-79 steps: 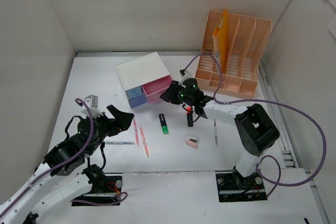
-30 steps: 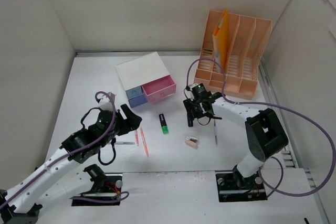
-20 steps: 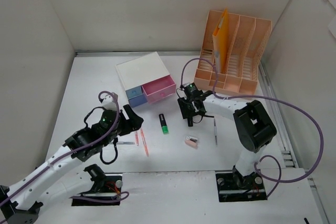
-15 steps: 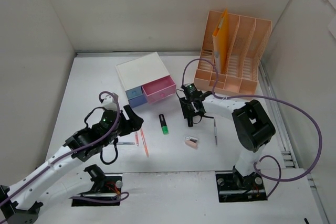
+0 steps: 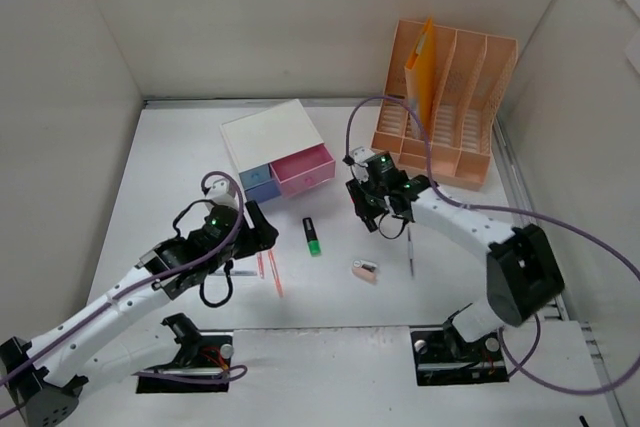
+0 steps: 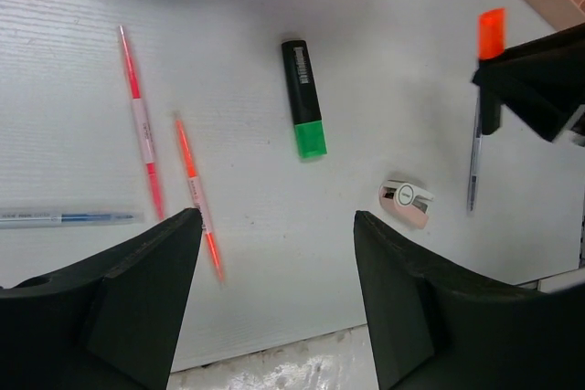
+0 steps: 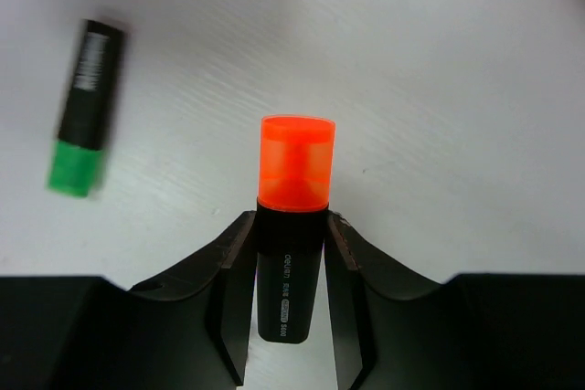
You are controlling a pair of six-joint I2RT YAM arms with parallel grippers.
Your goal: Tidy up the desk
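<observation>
Since the right gripper (image 7: 288,222) pinches the orange highlighter (image 7: 294,175), I rate pickup done; next I carry it to the open pink drawer. Left gripper (image 6: 274,218): fingers spread, empty.

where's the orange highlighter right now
The orange highlighter is clamped in the right gripper, cap forward; in the top view that gripper is right of the green highlighter, near the pink drawer.

Black-bodied orange highlighter (image 7: 292,226), black-bodied green highlighter (image 6: 304,98), white desk (image 5: 180,162)
</observation>
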